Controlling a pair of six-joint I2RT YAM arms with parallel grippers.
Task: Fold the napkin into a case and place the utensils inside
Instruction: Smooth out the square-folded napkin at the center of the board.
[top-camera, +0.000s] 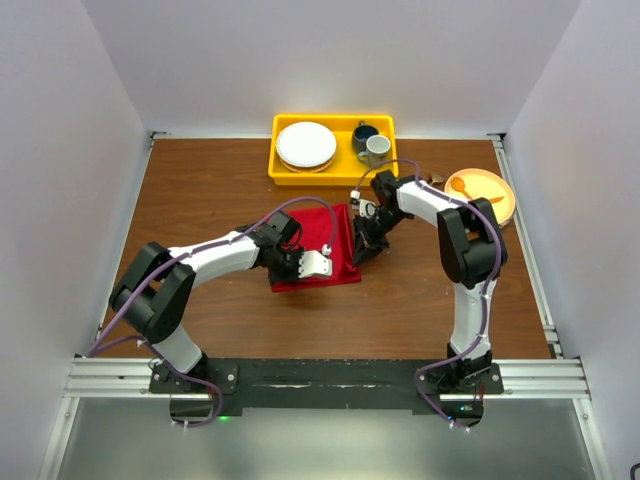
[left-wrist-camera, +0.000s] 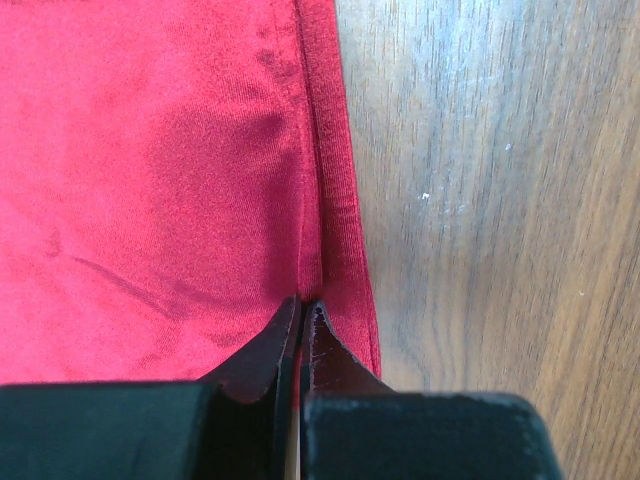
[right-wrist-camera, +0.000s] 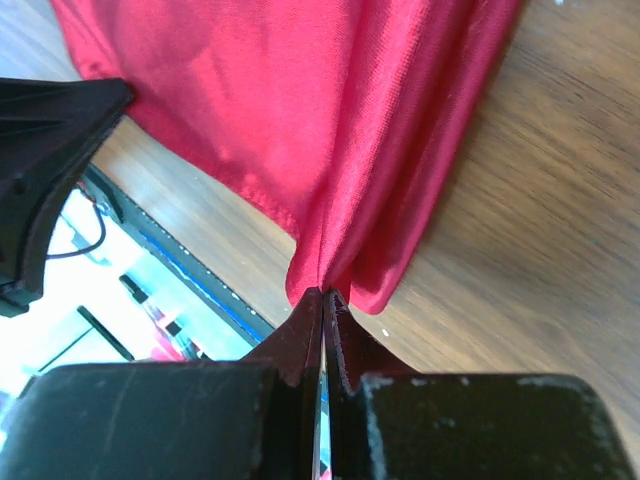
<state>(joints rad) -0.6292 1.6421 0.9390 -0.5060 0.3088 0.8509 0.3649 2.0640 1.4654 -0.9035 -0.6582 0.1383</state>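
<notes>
The right gripper (right-wrist-camera: 325, 293) is pinching the napkin (right-wrist-camera: 300, 110) with its jaws pressed together, and the red cloth is bunching into a tight gather right at the fingertips. From that pinch the cloth is fanning out in soft folds and hanging clear of the wooden table (right-wrist-camera: 560, 200) beneath it. The left gripper (left-wrist-camera: 302, 305) is also clamping the napkin, jaws closed, with a sliver of red showing between the fingers. It is gripping just inside a hemmed edge, and bare wood is showing right beside that edge.

In the top view the napkin is lying near the middle of the table, partly folded and rumpled. The left gripper is sitting over its near part and the right gripper is holding its right edge.

A gold spoon (top-camera: 466, 188) is lying on an orange plate (top-camera: 503, 205) at the far right, well apart from the napkin. A yellow tray (top-camera: 283, 178) at the far edge is holding white plates (top-camera: 306, 145) and two mugs (top-camera: 372, 145).
</notes>
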